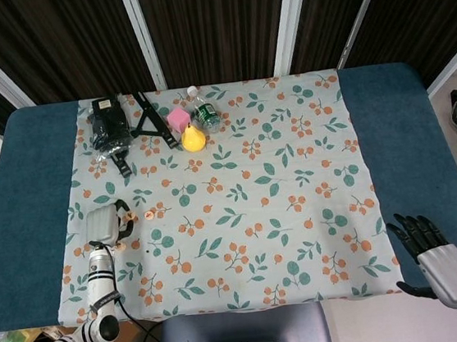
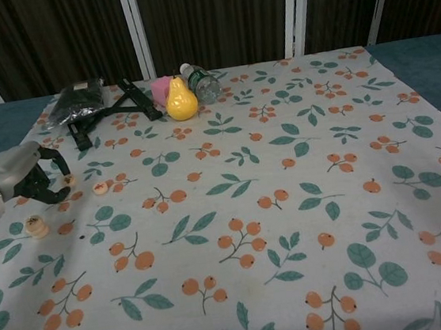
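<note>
A small round wooden disc (image 2: 68, 181) sits at the fingertips of the left hand (image 2: 16, 174) at the left edge of the chest view, low over the flowered cloth (image 2: 257, 208); the dark fingers (image 2: 46, 173) are curled in around it, and the disc appears pinched between them, though the frame is too small to show the contact plainly. In the head view the same hand (image 1: 102, 223) lies at the lower left, over the left part of the cloth. A second disc (image 2: 100, 188) lies on the cloth just to the right of the hand, apart from it, and a third disc (image 2: 35, 227) lies nearer the camera, below the hand.

The right hand (image 1: 433, 257) shows only in the head view, at the lower right corner, off the cloth and over the edge of the blue worktop (image 1: 396, 119); its dark fingers (image 1: 413, 231) are spread and hold nothing.

At the upper left of the cloth, well apart from both hands, stands a cluster: a yellow pear (image 2: 181, 100), a pink cube (image 2: 161, 89) just behind it, a plastic bottle (image 2: 200, 84) lying on its side to the right, a black folding stand (image 2: 111, 112) to the left, and a black bag (image 2: 76, 100) beyond that.
</note>
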You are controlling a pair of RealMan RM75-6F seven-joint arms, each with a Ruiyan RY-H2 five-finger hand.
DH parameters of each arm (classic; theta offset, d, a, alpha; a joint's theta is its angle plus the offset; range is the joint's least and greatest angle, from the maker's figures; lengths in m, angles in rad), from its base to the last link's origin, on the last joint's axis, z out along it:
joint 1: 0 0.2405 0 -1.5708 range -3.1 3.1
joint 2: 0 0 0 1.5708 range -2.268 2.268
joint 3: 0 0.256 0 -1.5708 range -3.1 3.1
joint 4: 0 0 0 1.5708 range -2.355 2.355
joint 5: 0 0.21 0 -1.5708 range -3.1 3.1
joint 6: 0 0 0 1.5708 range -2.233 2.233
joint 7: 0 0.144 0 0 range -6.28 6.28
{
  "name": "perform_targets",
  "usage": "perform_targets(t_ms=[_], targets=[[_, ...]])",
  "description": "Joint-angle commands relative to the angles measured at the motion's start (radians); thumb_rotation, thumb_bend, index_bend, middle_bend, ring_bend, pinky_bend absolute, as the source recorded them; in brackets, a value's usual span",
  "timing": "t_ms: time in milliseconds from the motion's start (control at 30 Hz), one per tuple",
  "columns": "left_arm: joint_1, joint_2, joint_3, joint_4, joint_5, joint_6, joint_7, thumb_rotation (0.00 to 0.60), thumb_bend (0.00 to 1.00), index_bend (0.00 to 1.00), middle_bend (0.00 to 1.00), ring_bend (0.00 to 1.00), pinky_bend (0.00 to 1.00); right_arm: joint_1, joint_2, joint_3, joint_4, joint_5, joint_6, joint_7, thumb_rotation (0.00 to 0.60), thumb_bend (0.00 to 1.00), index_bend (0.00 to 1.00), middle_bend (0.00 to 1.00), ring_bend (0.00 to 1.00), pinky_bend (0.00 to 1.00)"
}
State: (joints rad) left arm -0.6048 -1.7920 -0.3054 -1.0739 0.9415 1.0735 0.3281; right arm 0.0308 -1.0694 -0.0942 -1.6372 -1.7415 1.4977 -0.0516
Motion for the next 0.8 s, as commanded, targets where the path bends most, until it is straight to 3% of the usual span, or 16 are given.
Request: perform_targets(t_ms=[33,167,367,800], targets=[[0.036,0.072,0.008,-0.123,0.051,0.055,-0.032,0.600,0.38,0.52,1.00,1.00,1.00,0.001,-0.001,0.000,-0.002,0.001,-0.003,-0.003,0.600,0.20,0.00,0.00,0.00,0.05],[0.083,0.172,0.025,-0.282,0.070,0.080,-0.048,0.600,0.38,0.51,1.00,1.00,1.00,0.001,-0.002,-0.001,-0.002,-0.001,-0.002,-0.005,0.600,0.20,0.00,0.00,0.00,0.05],[0.137,0.278,0.065,-0.423,0.071,0.074,-0.074,0.600,0.38,0.51,1.00,1.00,1.00,0.000,-0.003,-0.004,-0.001,-0.006,-0.002,-0.008,0.600,0.20,0.00,0.00,0.00,0.05],[0.169,0.289,0.121,-0.395,0.088,0.050,-0.125,0.600,0.38,0.49,1.00,1.00,1.00,-0.003,-0.002,-0.009,0.004,-0.018,0.008,0.004,0.600,0.20,0.00,0.00,0.00,0.05]])
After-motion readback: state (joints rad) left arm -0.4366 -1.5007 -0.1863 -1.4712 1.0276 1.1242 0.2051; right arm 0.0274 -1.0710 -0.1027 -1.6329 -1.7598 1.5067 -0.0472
